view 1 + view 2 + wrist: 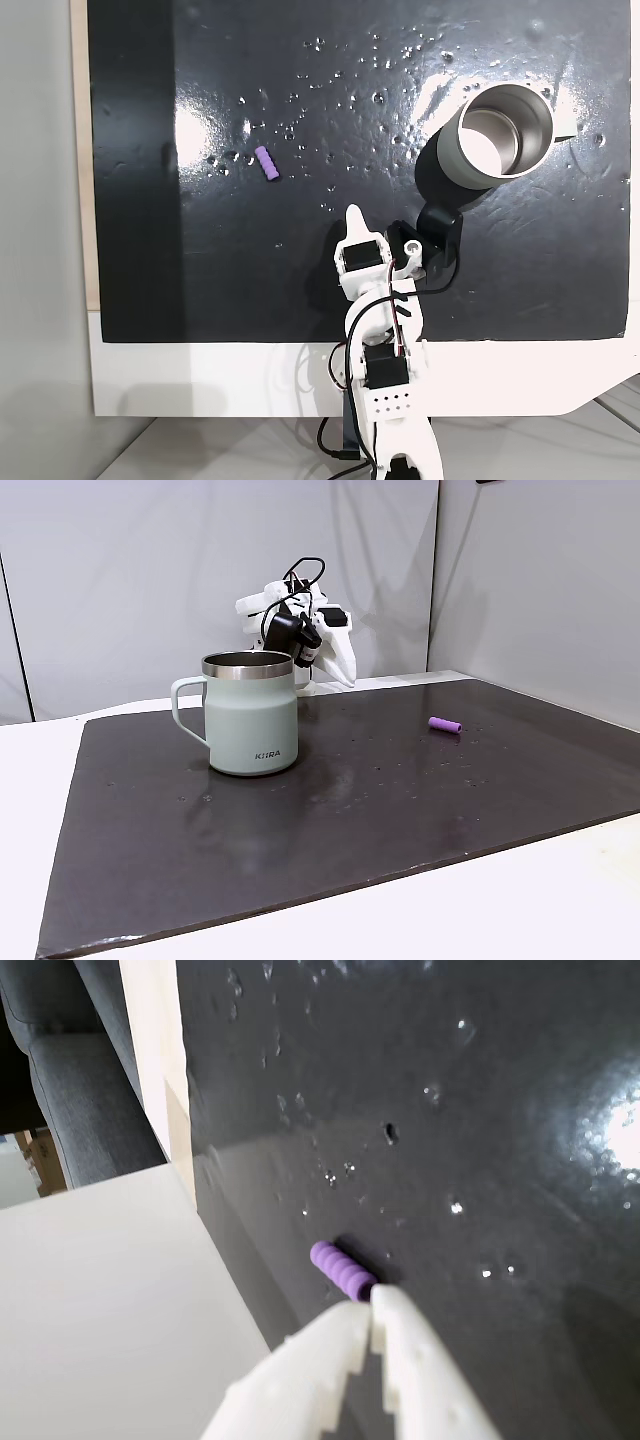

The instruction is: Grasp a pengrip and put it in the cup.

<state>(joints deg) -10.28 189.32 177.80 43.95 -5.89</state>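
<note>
On black mat [400, 810]: "KIIRA" cup [250, 720]; purple pengrip [267, 164] at its nine o'clock overhead; my gripper [370, 1312] pinched closed, empty.

We see the cup [251, 715] standing upright on a dark mat [400, 820] that covers the white table [560, 900]. The cup is pale grey-green with a steel rim, and its handle points to the left. The pengrip [445, 724] lies flat on the mat, well apart from the cup, to the right. Behind the cup, at the far edge of the mat, we see the white arm [325, 645] folded low, with black cables over it. We cannot tell how its gripper stands.
</note>
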